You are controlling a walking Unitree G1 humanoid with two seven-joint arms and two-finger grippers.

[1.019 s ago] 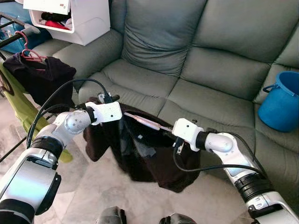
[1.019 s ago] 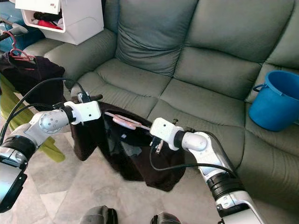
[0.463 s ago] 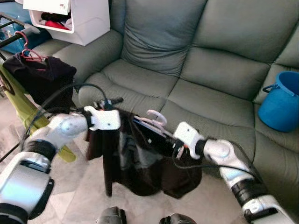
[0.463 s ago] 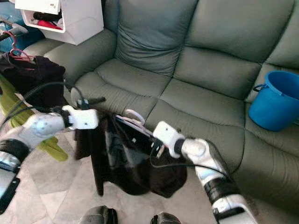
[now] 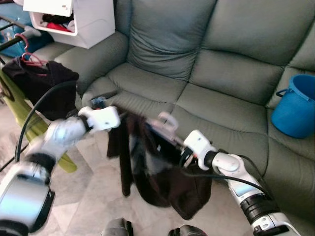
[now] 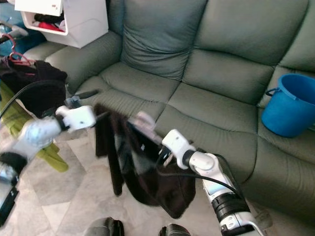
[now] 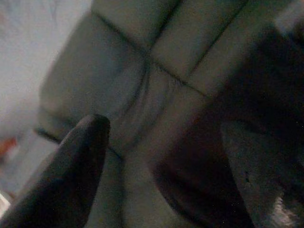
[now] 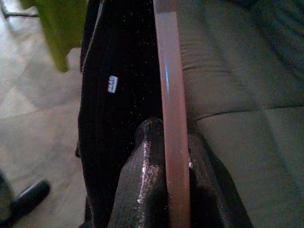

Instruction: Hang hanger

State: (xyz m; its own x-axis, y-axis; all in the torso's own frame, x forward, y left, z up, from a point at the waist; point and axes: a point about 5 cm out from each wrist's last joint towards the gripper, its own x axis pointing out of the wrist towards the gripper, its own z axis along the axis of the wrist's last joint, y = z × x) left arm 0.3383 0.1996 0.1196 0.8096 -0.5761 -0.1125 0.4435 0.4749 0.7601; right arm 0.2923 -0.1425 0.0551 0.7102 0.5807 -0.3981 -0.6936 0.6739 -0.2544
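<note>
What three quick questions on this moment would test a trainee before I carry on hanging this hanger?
1. True or false: the right gripper is shut on the pink hanger.
2. What hangs from the hanger? A) dark garment B) green towel C) blue bucket
3. Fill in: the blue bucket sits on the ____.

Key: 1 true. 2 A. 3 the sofa.
</note>
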